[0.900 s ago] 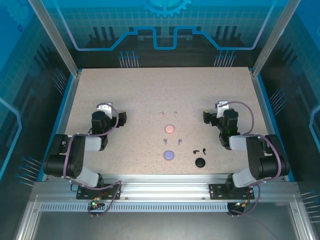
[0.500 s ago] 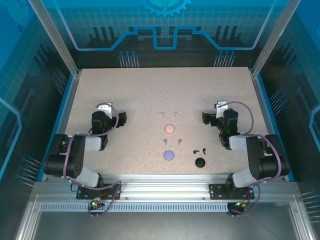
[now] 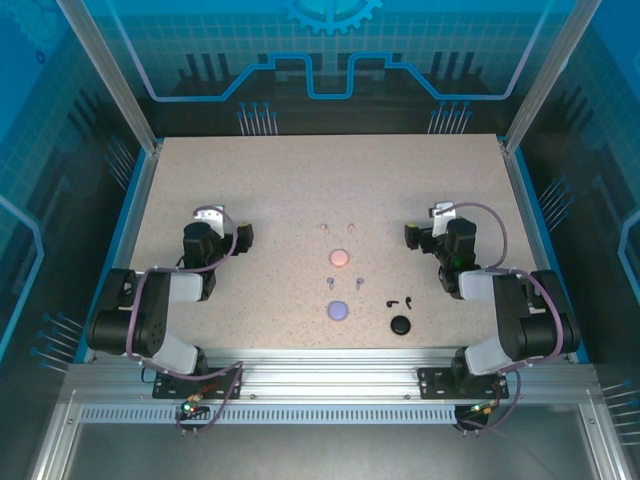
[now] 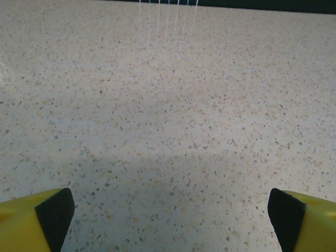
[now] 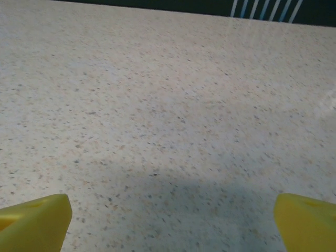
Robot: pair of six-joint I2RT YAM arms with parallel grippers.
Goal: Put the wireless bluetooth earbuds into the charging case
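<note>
**Earbuds loose on a speckled table**

Top view: a beige speckled table (image 3: 250, 180) stands inside blue-lit walls (image 3: 330, 50). Pink earbuds (image 3: 325, 228), purple earbuds (image 3: 331, 282) and black earbuds (image 3: 409, 297) lie loose at mid-table, each pair just beyond its round case (image 3: 340, 258).

Left wrist: the left gripper (image 4: 168, 220) hangs over bare table, jaws wide apart and empty.

Right wrist: the right gripper (image 5: 168, 220) is the same, jaws wide apart and empty.
</note>
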